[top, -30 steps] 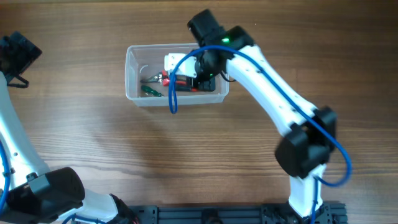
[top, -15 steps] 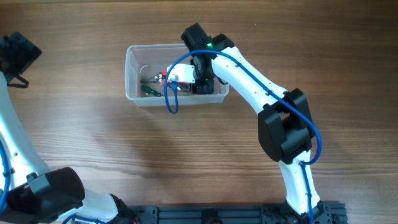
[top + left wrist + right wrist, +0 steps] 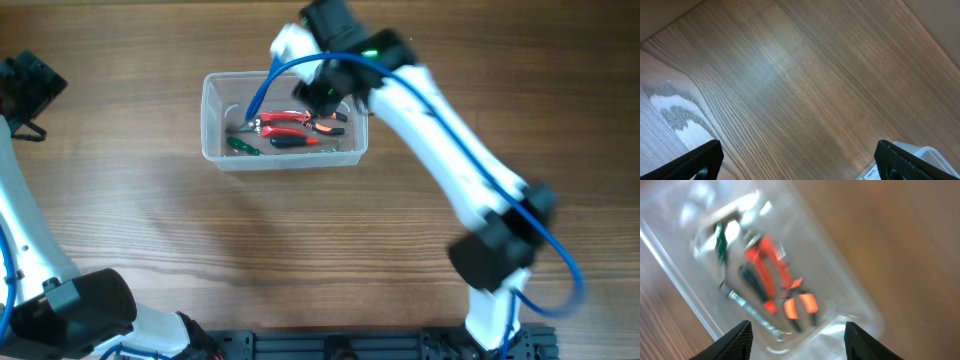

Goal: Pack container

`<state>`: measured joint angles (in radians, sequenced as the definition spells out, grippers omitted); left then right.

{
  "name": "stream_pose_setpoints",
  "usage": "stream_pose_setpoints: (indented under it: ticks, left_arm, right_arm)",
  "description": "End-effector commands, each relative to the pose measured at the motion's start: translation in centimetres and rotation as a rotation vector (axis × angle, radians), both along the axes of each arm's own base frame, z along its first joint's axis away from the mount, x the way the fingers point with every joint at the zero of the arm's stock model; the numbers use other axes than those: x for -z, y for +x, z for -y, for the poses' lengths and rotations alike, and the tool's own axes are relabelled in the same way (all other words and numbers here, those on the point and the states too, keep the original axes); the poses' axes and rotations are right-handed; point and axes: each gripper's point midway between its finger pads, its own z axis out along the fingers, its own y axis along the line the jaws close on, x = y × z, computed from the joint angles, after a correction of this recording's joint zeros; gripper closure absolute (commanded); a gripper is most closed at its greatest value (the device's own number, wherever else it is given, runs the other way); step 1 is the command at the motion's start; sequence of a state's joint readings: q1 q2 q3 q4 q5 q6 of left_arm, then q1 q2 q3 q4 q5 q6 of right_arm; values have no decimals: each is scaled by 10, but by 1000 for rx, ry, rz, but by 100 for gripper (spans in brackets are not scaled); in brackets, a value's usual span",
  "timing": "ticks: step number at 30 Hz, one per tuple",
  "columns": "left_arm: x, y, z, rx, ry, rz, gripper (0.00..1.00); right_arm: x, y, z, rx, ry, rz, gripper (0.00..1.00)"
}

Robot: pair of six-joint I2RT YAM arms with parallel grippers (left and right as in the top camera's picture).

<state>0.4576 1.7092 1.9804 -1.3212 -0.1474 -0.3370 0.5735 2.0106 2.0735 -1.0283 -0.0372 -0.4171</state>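
Observation:
The clear container [image 3: 213, 112] stands on the wooden table at the back centre. Inside it lie red-handled pliers [image 3: 296, 121], a dark tool with red tips [image 3: 296, 141] and a green-handled tool [image 3: 240, 145]. My right gripper [image 3: 328, 92] hovers above the container's far right part, open, with nothing between its fingers. The blurred right wrist view looks down on the container [image 3: 685, 285], the red pliers [image 3: 774, 262] and a silver tool [image 3: 752, 309] beyond my right gripper [image 3: 797, 342]. My left gripper [image 3: 800, 165] is wide open over bare wood, with the container's corner [image 3: 922, 154] beside its right finger.
A blue cable [image 3: 262, 88] from the right arm loops over the container's far wall. The left arm [image 3: 25, 230] runs along the table's left edge. Bare wooden table surrounds the container on every side.
My right gripper has opened and risen out of the container towards its far side. The red pliers now lie uncovered inside. The left arm has not moved.

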Motion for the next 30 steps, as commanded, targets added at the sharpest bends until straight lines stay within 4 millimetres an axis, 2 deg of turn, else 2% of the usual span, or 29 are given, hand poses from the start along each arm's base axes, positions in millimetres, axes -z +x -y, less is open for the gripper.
stream_pose_setpoints:
  ticks: [1,4,7,10,12,14,17,18,20,25,30]
  left_arm:
    - [0,0,-1,13,-1,-2,0]
    - [0,0,-1,13,-1,-2,0]
    - [0,0,-1,13,-1,-2,0]
    - [0,0,-1,13,-1,-2,0]
    - [0,0,-1,13,-1,-2,0]
    - [0,0,-1,13,-1,-2,0]
    - [0,0,-1,12,-1,-2,0]
    - [0,0,-1,13,-1,-2,0]
    - [0,0,-1,13,-1,-2,0]
    - [0,0,-1,13,-1,-2,0]
    - [0,0,-1,13,-1,-2,0]
  right_arm:
    - [-134,6,73,315,150,276,33]
    - [-191,0,134,478,223,402,32]
    - [-217,-5,189,614,267,456,32]
    - [-223,-5,244,782,299,466,31]
    - [-215,-3,276,874,291,448,28]
    - [-203,-1,297,932,272,419,22]
    - [-184,7,314,964,255,361,14]
    - [-177,10,315,963,258,338,11]
    - [-166,15,314,952,263,300,0]
    - [-148,26,313,952,248,257,0]
    - [-143,29,313,953,242,245,0]
